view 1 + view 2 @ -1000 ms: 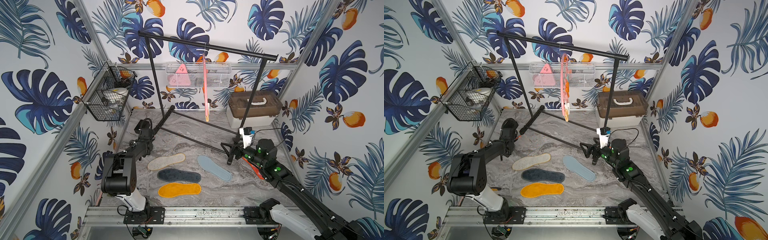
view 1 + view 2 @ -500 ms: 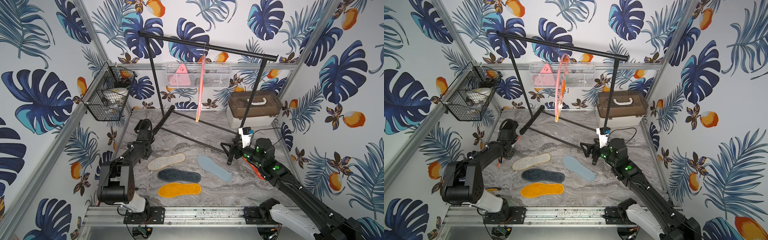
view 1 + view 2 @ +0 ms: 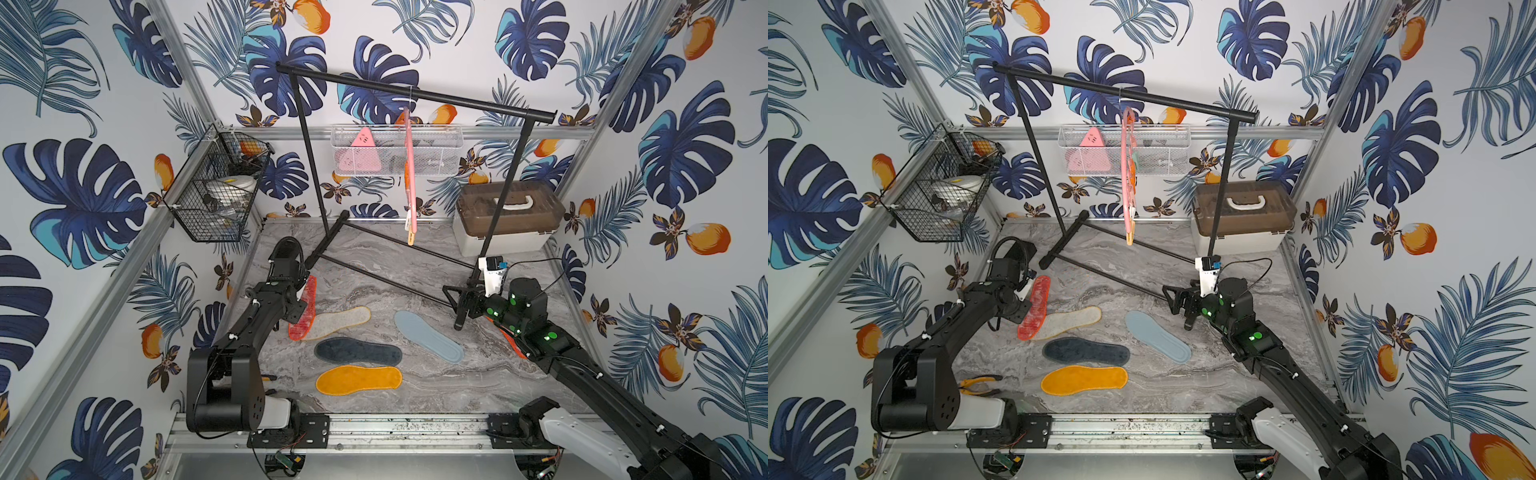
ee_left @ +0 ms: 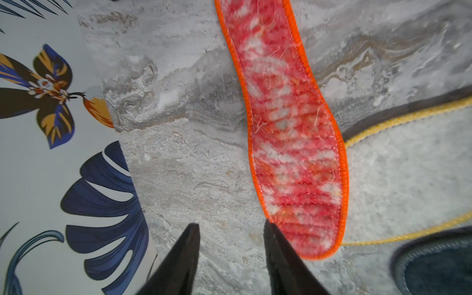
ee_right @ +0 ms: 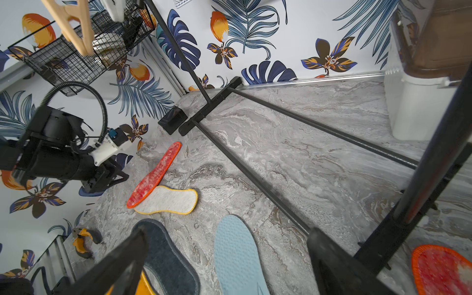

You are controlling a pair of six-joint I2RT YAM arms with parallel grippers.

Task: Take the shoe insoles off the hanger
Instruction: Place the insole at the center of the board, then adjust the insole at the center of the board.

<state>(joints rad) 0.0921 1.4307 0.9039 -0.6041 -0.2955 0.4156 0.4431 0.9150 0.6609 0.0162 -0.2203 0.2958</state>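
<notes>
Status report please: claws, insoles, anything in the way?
Left claw, right claw open, empty. Red mesh insole on table, overlapping cream insole. Hanger shows no insoles. Garment rail post beside right claw.

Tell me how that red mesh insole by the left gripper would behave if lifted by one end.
The red mesh insole looks thin and flat, so it would probably droop rather than stay stiff. It is likely very light. Its end overlaps the cream insole, so pushing it may drag that one along.

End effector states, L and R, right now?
Left end effector: open, empty; a red-orange insole lies beside it, not gripped.
Right end effector: wide open, holding nothing.
</notes>
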